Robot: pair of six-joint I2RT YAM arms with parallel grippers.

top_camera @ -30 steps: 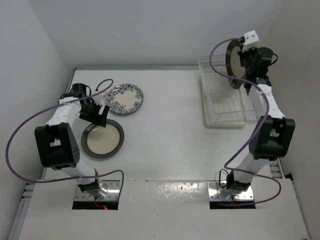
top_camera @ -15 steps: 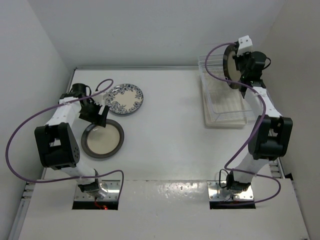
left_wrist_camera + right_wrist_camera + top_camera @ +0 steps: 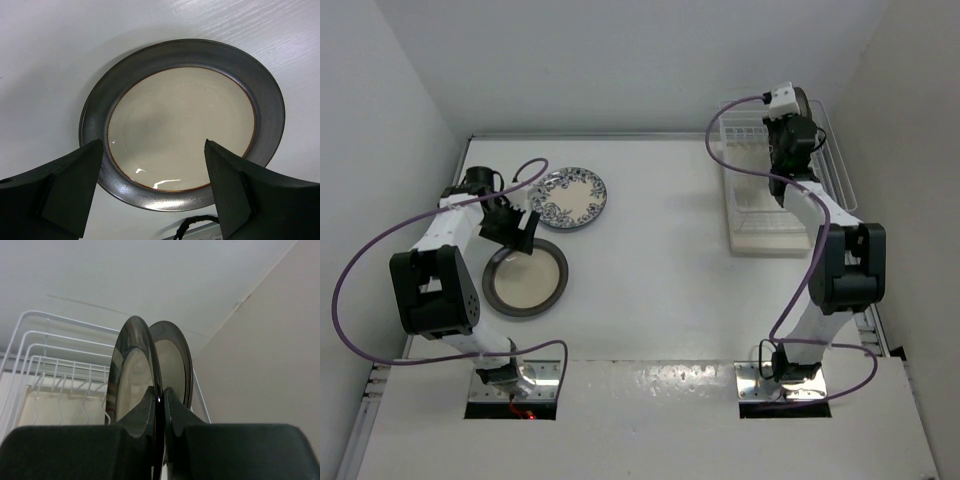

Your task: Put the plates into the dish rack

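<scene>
We counted four round dinner plates in all, two lying flat on the white desk [image 3: 650,260] and two on edge at the white wire dish rack with its pale tray base [image 3: 765,240]. On the left half of the desk, the white plate with the blue floral pattern [image 3: 570,197] lay toward the far side, and the cream-centred plate with the plain dark grey rim [image 3: 526,277] lay nearer to us, just beside it; whether the two rims touched, we could not tell. The left fingers [image 3: 520,238] were spread wide over the far edge of the grey-rimmed plate, one finger to each side in the left wrist view, with nothing between them. The rack stood on the right half of the desk, well apart from those two plates. There the right fingers [image 3: 155,400] were pinched narrowly on the rim of a third, cream-centred dark-rimmed plate [image 3: 131,370], which they held upright and edge-on over the far end of the rack. Whether it touched the wires was hidden from us. A fourth plate with a dark rim and a cream centre [image 3: 172,362] stood on edge just behind the held one, toward the rack's right side, its lower part hidden by the fingers.
</scene>
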